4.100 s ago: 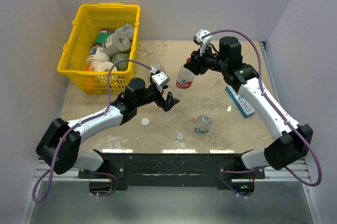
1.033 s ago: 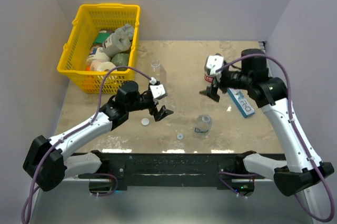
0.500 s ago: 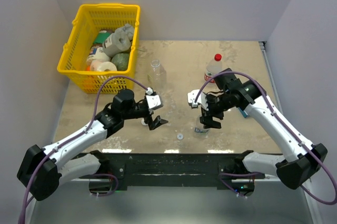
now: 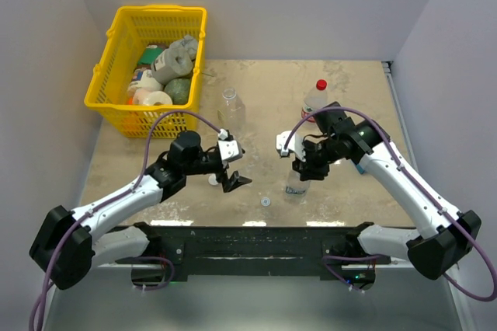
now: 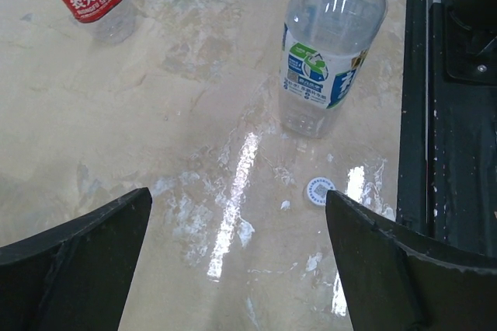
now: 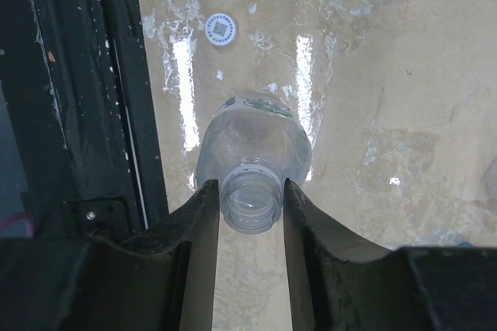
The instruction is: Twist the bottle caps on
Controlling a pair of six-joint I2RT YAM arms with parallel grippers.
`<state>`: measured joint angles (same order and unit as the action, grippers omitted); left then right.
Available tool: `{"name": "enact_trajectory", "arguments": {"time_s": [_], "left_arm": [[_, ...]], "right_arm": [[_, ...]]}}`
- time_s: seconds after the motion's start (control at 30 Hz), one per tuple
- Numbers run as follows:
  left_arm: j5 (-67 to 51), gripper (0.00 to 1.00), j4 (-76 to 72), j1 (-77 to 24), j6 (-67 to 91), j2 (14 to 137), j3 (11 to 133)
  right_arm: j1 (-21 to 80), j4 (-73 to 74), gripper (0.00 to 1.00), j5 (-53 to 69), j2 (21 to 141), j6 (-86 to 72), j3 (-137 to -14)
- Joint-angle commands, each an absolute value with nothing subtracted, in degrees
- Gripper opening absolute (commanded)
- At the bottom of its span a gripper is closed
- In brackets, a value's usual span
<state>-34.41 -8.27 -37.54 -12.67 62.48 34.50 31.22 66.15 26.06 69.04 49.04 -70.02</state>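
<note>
The red-labelled bottle (image 4: 314,100), carried tilted above the middle of the counter (image 4: 264,98) by the right gripper (image 4: 303,168) four seconds ago, has been set down upright at the far right. It has been released, and its red cap (image 4: 321,84) is now in view on top. The right gripper has been swung back towards the near edge and lowered over the blue-labelled bottle (image 6: 252,141). The bottle's open neck is now closely flanked on both sides by that gripper, though contact cannot be made out. The left gripper (image 4: 233,182) has been drawn towards the near edge and is now held spread wide high above the counter.
</note>
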Motion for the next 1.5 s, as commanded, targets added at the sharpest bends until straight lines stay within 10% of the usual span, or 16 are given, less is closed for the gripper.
{"name": "enact_trajectory", "arguments": {"time_s": [0.0, 1.2, 1.3, 1.47], "left_arm": [[-42.16, 1.00, -17.39, -37.88, -12.83, 65.82, 36.82], [-48.52, 0.90, -37.35, -41.75, -5.72, 86.13, 45.44], [-47.90, 0.79, -37.97, -41.75, -4.22, 85.69, 45.35], [-45.18, 0.71, -34.72, -41.40, -3.87, 82.36, 43.95]], "right_arm": [[31.38, 64.51, 0.13, 26.72, 67.86, 48.60, -72.33], [32.08, 57.65, 0.07, 42.54, 72.42, 50.18, -90.70], [32.08, 58.09, 0.14, 41.40, 72.42, 50.80, -89.74], [32.08, 57.39, 0.57, 37.63, 70.84, 48.86, -92.27]]}}
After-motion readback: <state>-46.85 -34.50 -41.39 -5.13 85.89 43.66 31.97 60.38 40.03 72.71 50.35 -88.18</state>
